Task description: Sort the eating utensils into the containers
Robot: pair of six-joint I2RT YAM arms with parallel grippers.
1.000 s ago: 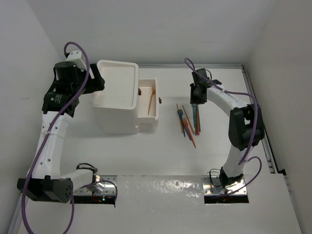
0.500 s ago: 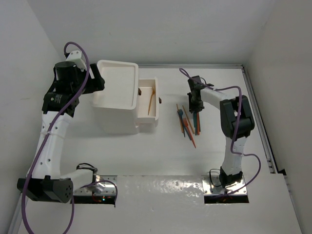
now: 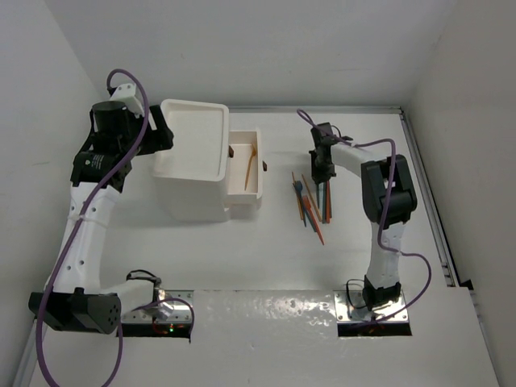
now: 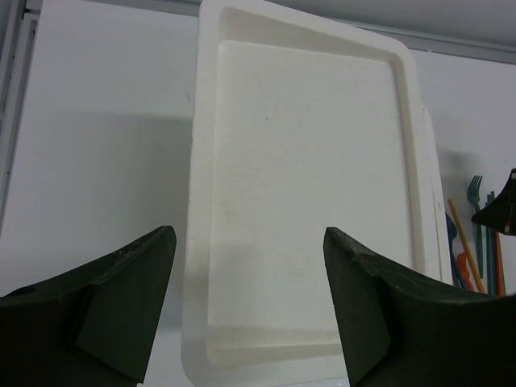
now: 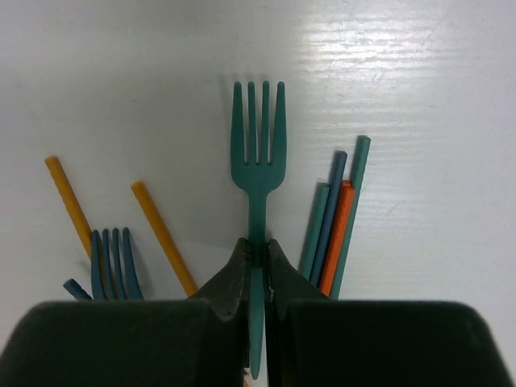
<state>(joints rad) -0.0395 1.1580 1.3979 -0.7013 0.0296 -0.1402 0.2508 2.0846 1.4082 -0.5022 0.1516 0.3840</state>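
Note:
The eating utensils (image 3: 310,201) lie in a loose pile on the table, right of the white drawer unit (image 3: 193,161). One drawer (image 3: 260,181) is pulled out to the right and holds an orange utensil (image 3: 251,157). My right gripper (image 3: 322,171) is down at the pile's far end. In the right wrist view it (image 5: 257,254) is shut on the handle of a teal fork (image 5: 258,157), tines pointing away. My left gripper (image 3: 164,135) hovers at the unit's left side, open and empty (image 4: 250,266) above its tray-like top (image 4: 314,161).
Beside the held fork lie two orange sticks (image 5: 161,234), a blue fork (image 5: 113,262) on the left, and teal, blue and orange sticks (image 5: 334,226) on the right. A rail (image 3: 423,193) runs along the table's right edge.
My right arm has folded in and its gripper has shifted slightly left and down onto the far end of the pile. The left arm has not moved.

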